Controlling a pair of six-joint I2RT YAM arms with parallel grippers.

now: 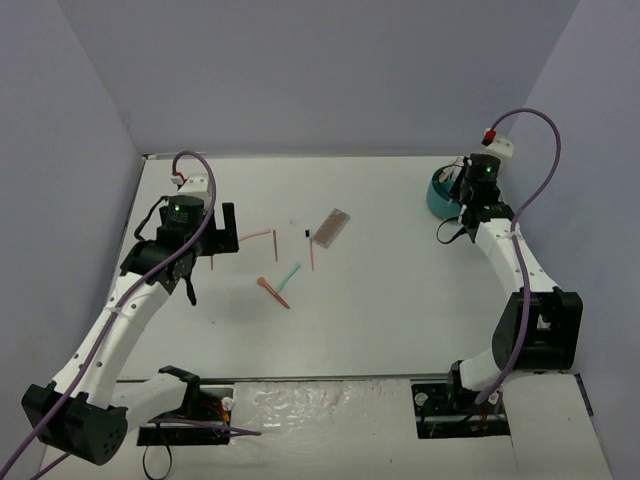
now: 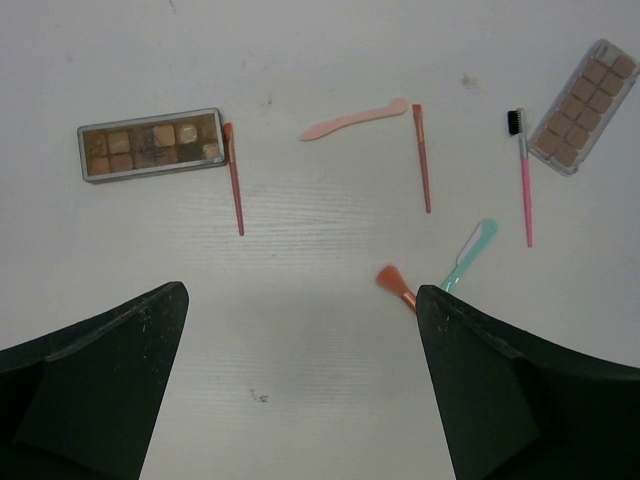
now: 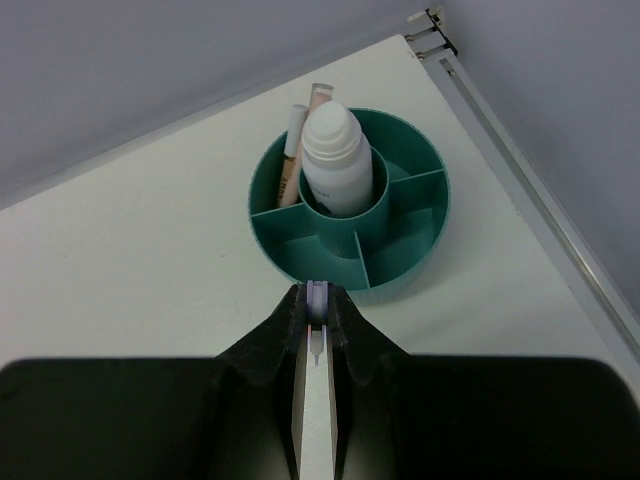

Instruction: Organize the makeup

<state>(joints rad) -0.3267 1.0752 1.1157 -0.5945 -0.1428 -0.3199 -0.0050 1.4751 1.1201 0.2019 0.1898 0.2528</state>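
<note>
Left jaws stand spread wide and grip nothing, hanging over the bench (image 1: 400, 310) with bare surface between the two black fingers (image 2: 110, 380). Nearest to them lie an orange brush (image 2: 396, 285) and a mint applicator (image 2: 470, 254), their near ends close together just by the right-hand finger. Beyond those a red stick (image 2: 422, 158) lies lengthwise, and to its right is a pink brush (image 2: 524, 190) with black bristles at its far end. Further left a second red stick (image 2: 235, 180) lies with its far end just beside the right edge of a brown-shade palette (image 2: 150, 146). A pink spatula (image 2: 355, 120) rests between that palette and the first stick, a little farther back. The other palette (image 2: 585, 105) lies tilted at the far right, near the pink brush's bristles. Right jaws are at the far right of the bench, clenched on a thin lilac applicator (image 3: 317, 296), of which only the tip shows. Just beyond them stands the teal tub (image 3: 420, 245), near the bench's far right corner. A white bottle (image 3: 335, 150) stands upright in its centre well. Two pale tubes (image 3: 293, 150) lean in the compartment to the left of the bottle.
</note>
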